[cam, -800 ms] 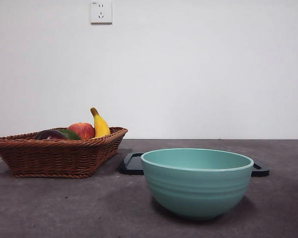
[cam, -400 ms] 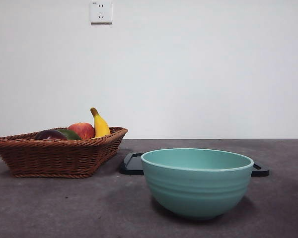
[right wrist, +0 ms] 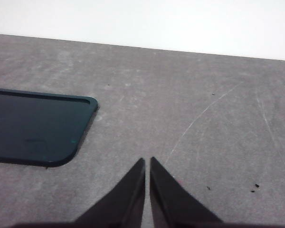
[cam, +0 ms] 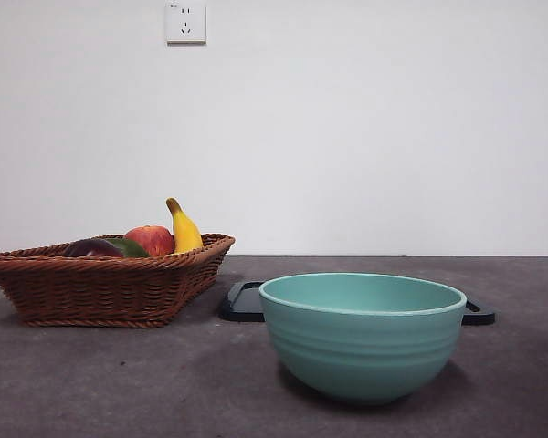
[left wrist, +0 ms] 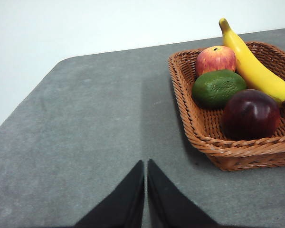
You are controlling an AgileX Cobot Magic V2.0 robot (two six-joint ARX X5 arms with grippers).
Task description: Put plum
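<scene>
At the table's left side, the wicker basket [cam: 100, 278] holds the plum [left wrist: 251, 114], which lies at the near corner touching the green avocado-like fruit [left wrist: 218, 87] and the banana [left wrist: 254, 69], with the red apple [left wrist: 215, 59] behind. The left gripper [left wrist: 146, 190], jaws pressed together and empty, hangs over bare table just beside the basket (the nearer arm by far). Further right stand the teal bowl [cam: 362, 333] and dark tray [right wrist: 35, 126], where the right gripper [right wrist: 147, 183] waits, likewise closed and empty.

Plum [left wrist: 251, 114], apple [left wrist: 216, 59], banana [left wrist: 254, 69] in basket [cam: 100, 287]; tray [cam: 242, 301] seemingly behind bowl [cam: 362, 336].
</scene>
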